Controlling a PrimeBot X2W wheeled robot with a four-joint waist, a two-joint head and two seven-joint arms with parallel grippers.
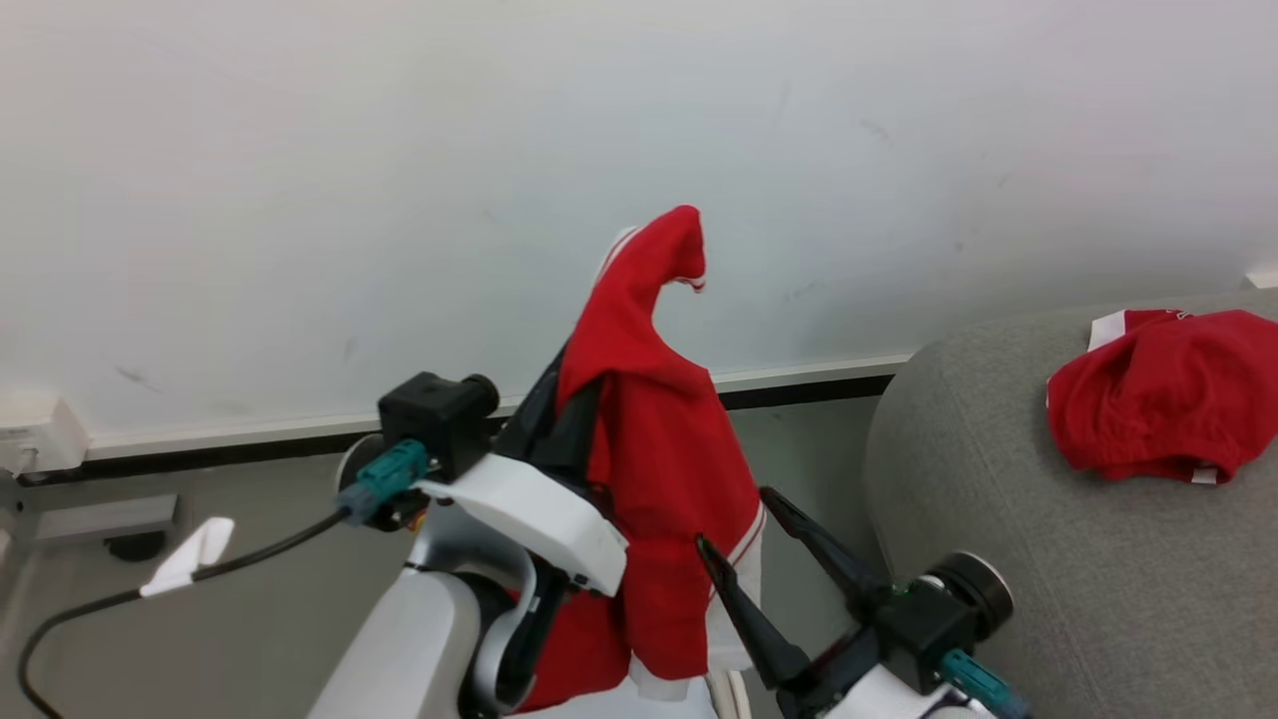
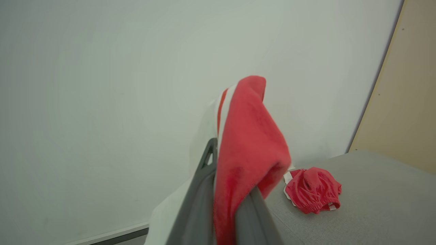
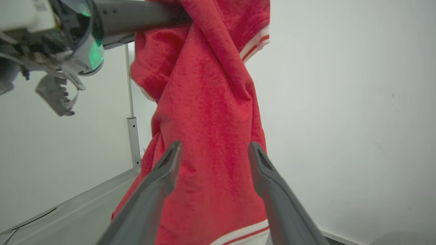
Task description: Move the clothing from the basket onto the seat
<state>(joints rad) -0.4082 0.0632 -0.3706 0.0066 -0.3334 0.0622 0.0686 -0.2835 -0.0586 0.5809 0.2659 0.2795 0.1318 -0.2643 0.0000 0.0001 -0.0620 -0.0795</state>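
Note:
My left gripper [image 1: 571,404] is raised and shut on a piece of the clothing, a red garment with white trim [image 1: 659,469] that hangs down from its fingers. In the left wrist view the same red cloth [image 2: 250,146] is pinched in the left gripper [image 2: 231,166]. My right gripper [image 1: 734,519] stands open at the garment's lower right side; in its wrist view the right gripper [image 3: 214,146] faces the hanging cloth [image 3: 204,102]. A second bunched red garment [image 1: 1158,394] lies on the grey seat [image 1: 998,559], also seen as a red bundle [image 2: 313,189]. The basket is mostly out of view, with a bit of it showing beneath the hanging garment.
A white wall [image 1: 399,180] with a dark skirting strip [image 1: 799,389] runs behind. A black cable [image 1: 250,554] trails over the grey floor at the left, near a wall box [image 1: 40,434]. A beige panel [image 2: 405,102] stands past the seat [image 2: 381,211].

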